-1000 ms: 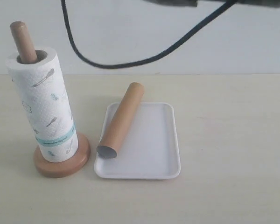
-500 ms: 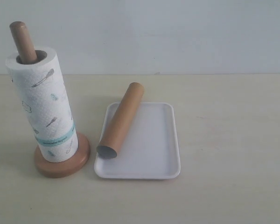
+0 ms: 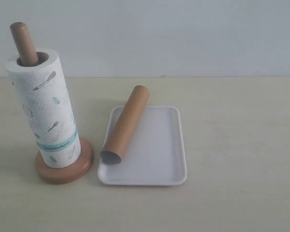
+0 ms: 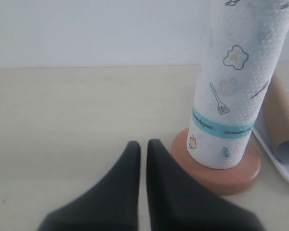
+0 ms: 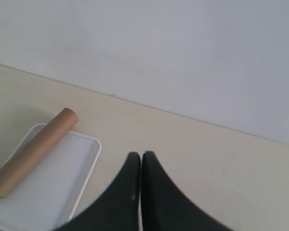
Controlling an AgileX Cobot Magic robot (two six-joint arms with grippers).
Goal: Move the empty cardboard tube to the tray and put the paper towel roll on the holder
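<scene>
Now that the black cable that looped across the top of the exterior view a second ago is gone, only the unmoved objects show there. The paper towel roll (image 3: 43,108) stands on the holder (image 3: 65,170). The empty cardboard tube (image 3: 125,124) lies slantwise in the tray (image 3: 159,154), its far end past the rim. Print on the roll's teal band is too small to read. The left gripper (image 4: 143,147), closed and empty, is held above the counter, away from the holder. The right gripper (image 5: 137,156), also closed on nothing, is apart from the tray above the counter (image 3: 241,145).

A pale cream desk (image 3: 241,159) with a faint wood grain is seen across the lower scene. Behind it, a plain white wall (image 3: 183,34) is met at a straight edge. Soft, even light is cast, with only faint shadows.
</scene>
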